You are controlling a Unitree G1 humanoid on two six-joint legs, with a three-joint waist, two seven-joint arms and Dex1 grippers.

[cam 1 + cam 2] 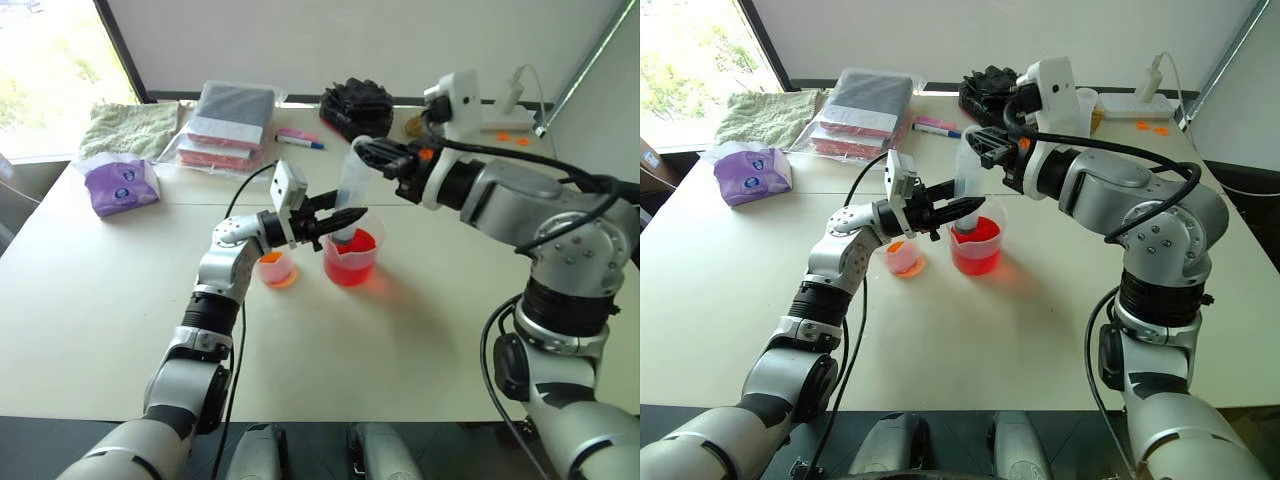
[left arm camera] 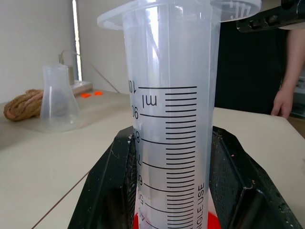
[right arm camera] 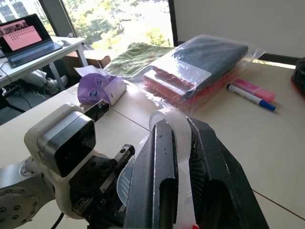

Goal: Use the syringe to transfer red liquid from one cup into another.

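Clear plastic, the syringe [image 1: 352, 190] stood upright with its tip down in the wider cup [image 1: 351, 258] of red liquid [image 1: 349, 268] on the counter [image 1: 420, 340], presumably to draw liquid up. Our left gripper [image 1: 345, 217] had its jaws clamped on the barrel to steady it, while our right gripper [image 1: 372, 153] pinched the plunger top, jaws shut; the narrower cup [image 1: 276, 268] waited just beside.

The left arm reaches forward over the table, its forearm angled toward the right, and the left gripper [image 1: 345, 216] points sideways with both black fingers clamped around the lower barrel of the syringe [image 1: 352, 190], just above the wider cup [image 1: 351, 258]. The right arm bends in from the right, higher than the left, its wrist turned so the right gripper [image 1: 364, 152] points leftward, fingers pressed together on the syringe's top end, directly above that cup.
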